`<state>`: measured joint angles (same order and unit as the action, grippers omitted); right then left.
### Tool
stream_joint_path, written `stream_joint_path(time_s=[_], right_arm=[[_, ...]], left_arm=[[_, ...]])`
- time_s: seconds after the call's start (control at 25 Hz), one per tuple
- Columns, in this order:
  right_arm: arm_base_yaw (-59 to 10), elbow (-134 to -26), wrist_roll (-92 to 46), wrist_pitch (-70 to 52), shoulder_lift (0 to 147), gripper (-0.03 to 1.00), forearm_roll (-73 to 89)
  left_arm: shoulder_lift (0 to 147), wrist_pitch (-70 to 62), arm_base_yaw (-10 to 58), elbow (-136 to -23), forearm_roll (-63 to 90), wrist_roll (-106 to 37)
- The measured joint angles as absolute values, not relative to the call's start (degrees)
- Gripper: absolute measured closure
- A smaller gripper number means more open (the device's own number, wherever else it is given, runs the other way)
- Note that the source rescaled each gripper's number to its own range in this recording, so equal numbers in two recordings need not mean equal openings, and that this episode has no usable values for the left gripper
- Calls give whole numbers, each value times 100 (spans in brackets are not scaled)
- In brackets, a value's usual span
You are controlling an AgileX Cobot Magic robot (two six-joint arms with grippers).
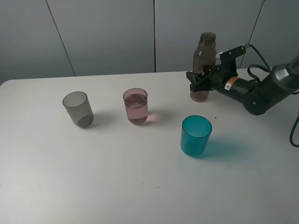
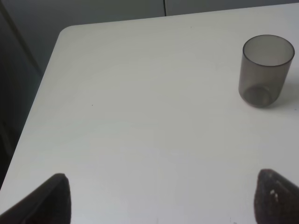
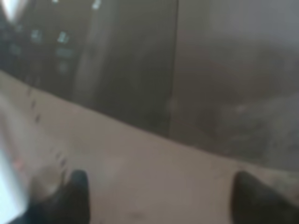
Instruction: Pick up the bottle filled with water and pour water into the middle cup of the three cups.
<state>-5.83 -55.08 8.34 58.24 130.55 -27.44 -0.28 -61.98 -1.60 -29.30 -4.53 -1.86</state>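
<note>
The smoky brown bottle point(image 1: 203, 60) stands upright and uncapped at the table's back right, and its blurred wall fills the right wrist view point(image 3: 187, 70). My right gripper point(image 1: 196, 84) straddles its lower body, one fingertip on each side point(image 3: 163, 200); whether the pads press on it I cannot tell. The three cups stand in a rough row: smoky grey point(image 1: 78, 108), pink-mauve middle cup point(image 1: 136, 106) holding water nearly to its rim, and teal point(image 1: 195, 135). My left gripper point(image 2: 161, 200) is open over bare table, short of the grey cup point(image 2: 265, 70).
The white table point(image 1: 140, 186) has a rounded far-left corner point(image 2: 65, 32) with a dark drop beyond it. The right arm's cable hangs at the right edge point(image 1: 294, 126). A grey panelled wall runs behind the table.
</note>
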Motion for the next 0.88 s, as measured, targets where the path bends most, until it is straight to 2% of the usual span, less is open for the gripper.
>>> stream_joint_path(time_s=[0.08, 0.12, 0.2, 0.52, 0.88], right_arm=[[-583, -5470, 851, 5724, 13055, 28, -2772], [-583, -5470, 862, 5697, 13055, 10, -2772], [-583, -5447, 908, 5662, 13041, 0, -2772], [-583, -4948, 928, 5550, 12473, -3, -2760], [-487, -4302, 920, 4247, 11572, -3, -2595]], left_arm=[[-28, -6198, -160, -2930, -453, -186], [-28, -6198, -160, -2930, -453, -186], [-28, -6198, -160, -2930, -453, -186], [-28, -6198, -160, -2930, -453, -186], [-28, -6198, -160, -2930, -453, -186]])
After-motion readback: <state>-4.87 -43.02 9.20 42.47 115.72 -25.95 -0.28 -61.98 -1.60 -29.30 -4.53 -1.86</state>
